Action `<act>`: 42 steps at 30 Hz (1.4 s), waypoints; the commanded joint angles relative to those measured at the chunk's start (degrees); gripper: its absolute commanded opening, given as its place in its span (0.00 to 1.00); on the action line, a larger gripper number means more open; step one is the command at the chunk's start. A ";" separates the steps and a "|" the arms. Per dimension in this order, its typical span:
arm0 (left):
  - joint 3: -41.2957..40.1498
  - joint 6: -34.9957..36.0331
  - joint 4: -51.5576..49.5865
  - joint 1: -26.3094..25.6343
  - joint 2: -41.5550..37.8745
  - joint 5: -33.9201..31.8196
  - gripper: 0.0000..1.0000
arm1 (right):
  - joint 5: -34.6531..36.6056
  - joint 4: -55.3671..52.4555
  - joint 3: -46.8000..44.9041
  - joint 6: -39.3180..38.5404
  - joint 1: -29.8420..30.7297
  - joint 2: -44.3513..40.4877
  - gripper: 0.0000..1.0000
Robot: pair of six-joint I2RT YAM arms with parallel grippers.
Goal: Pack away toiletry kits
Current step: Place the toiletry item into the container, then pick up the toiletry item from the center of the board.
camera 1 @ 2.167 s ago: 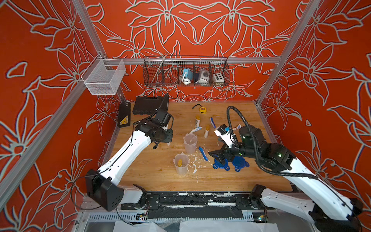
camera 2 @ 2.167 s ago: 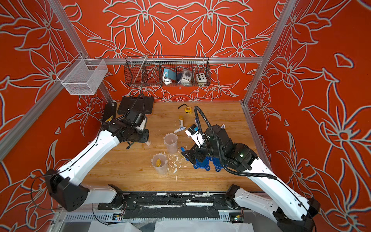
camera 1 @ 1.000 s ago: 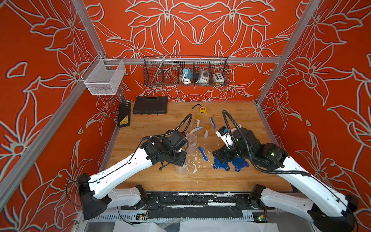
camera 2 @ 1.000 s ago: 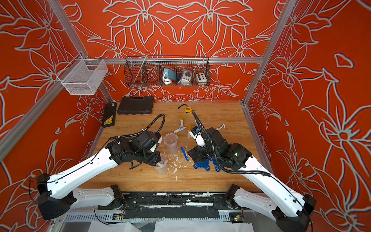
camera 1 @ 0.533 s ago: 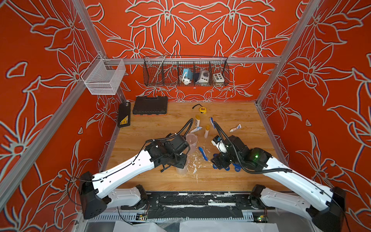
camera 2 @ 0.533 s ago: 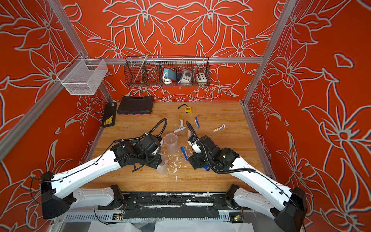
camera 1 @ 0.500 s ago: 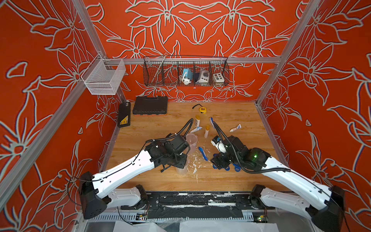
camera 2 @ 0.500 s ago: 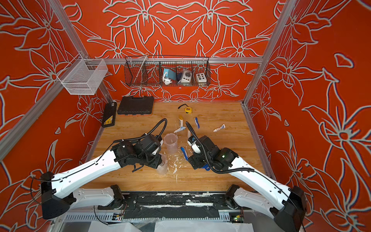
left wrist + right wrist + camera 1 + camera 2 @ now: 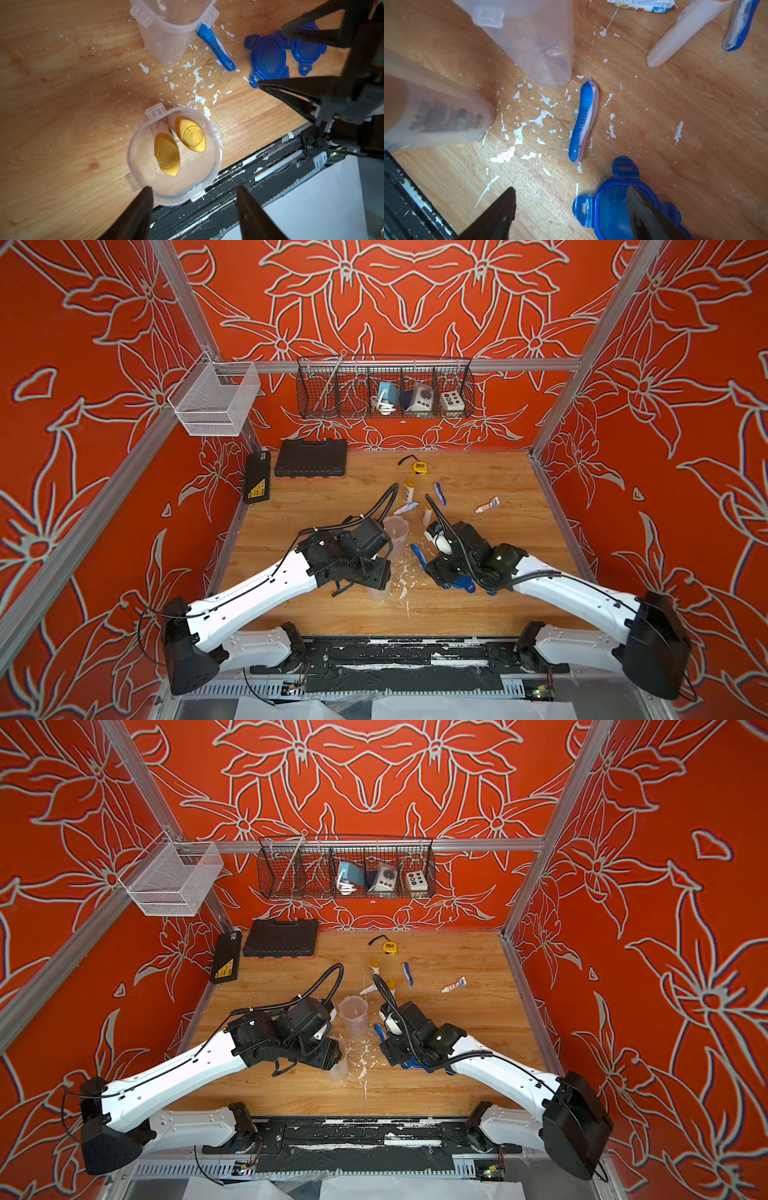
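So the left arm (image 9: 266,585) is hanging right over the near cup (image 9: 174,153), jaws spread with nothing between them. Two yellow-capped bottles (image 9: 192,135) are standing inside it side by side, caps up. My guess is the jaws are gaping that wide just to clear the rim. That cup is sitting close to the front edge of the worktop (image 9: 52,83). The empty cup (image 9: 166,35) is standing just behind it, open end up, presumably waiting for its own set.

The right arm (image 9: 573,593) is hovering low over the two blue lids (image 9: 268,60), which are lying flat and touching each other. Its jaws are spread too, with one tip over a lid but not pinching anything. I'm thinking it's lining up on a lid, or maybe on the blue toothbrush (image 9: 583,120) lying between the empty cup and the lids.

Farther back, another bottle (image 9: 679,39) is standing, and a second toothbrush (image 9: 739,25) and a toothpaste tube (image 9: 641,5) are lying loose, none packed yet.

Writing-wise, the tube is showing red Chinese characters plus tiny print I'm not managing to read. One bottle is showing a grey block of text through the cup wall, way too blurry.
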 commanded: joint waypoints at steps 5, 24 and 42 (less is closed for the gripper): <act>6.48 -4.47 -4.51 -0.26 -2.63 3.17 0.75 | -1.81 10.39 -3.38 4.18 -1.01 7.42 0.81; 13.09 -9.07 -9.09 -0.21 -8.71 -5.72 0.78 | 0.19 17.05 -1.90 3.88 -1.65 21.16 0.48; 13.19 -5.98 -5.49 -0.08 -5.64 -1.81 0.78 | -2.29 13.27 -3.03 2.48 -3.90 13.26 0.17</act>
